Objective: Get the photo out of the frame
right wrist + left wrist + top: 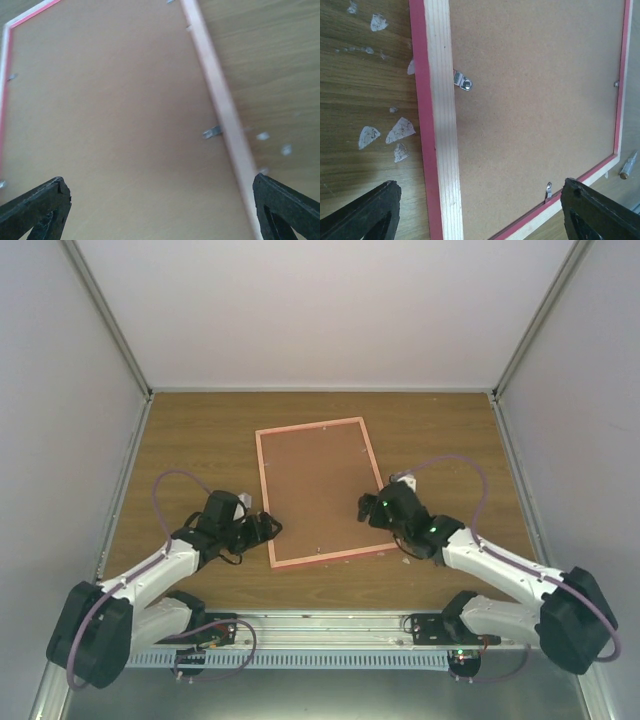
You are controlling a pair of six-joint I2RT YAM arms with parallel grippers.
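**Backing clips not yet undone**

Face down at table (440, 430) centre: frame (264, 490), backing board (320, 490) uppermost, photo hidden beneath. Flanking its near corners: left gripper (268, 526), right gripper (364, 508), both spread wide, empty. Next, likely: swing metal clips (463, 82) aside.

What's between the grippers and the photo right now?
The frame lies back side up, so its brown backing board covers the opening, pinned by metal tabs along the inner edge. No photo is visible. Nothing else blocks the left gripper or right gripper, both open near the frame's near corners.
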